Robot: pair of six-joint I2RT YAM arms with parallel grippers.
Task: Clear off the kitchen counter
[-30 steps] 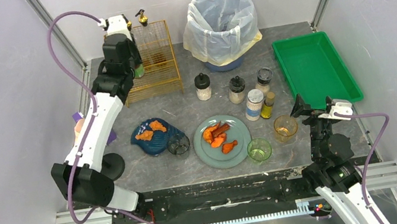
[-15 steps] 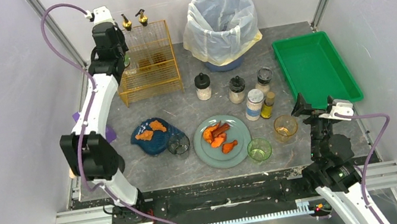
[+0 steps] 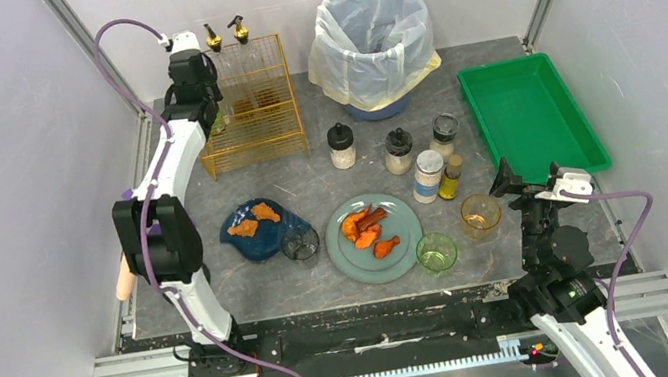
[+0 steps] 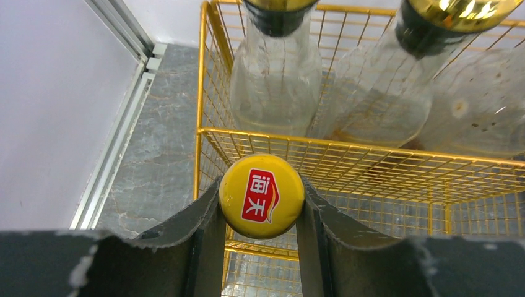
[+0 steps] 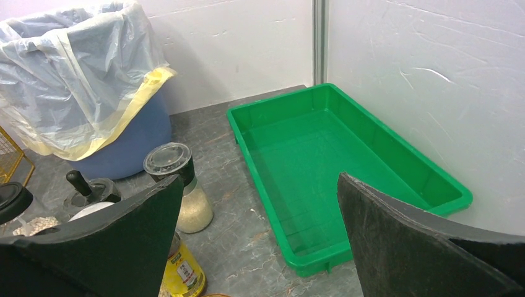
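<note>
Up at the far left corner of the kitchen counter (image 3: pixel 308 177), the left gripper (image 4: pixel 260 185) is part-way closed, its two dark fingers (image 4: pixel 207 229) pressing on either side of a yellow-capped bottle (image 4: pixel 247 213) whose cap carries a red label. The bottle is held at the near left corner of the gold wire basket (image 3: pixel 255 150); whether its base is inside the wires I cannot tell. Just behind it in the basket stand two glass bottles (image 4: pixel 275 80) with gold pourers. The right gripper (image 5: pixel 260 178) hangs well above the counter's near right side, beside an amber glass (image 3: pixel 481 214), with its jaws spread wide and nothing between them, facing the green tray (image 3: pixel 526 113). The dark grey counter spans the whole floor of the cell, bearing the basket, tray, jars, plates and glasses
</note>
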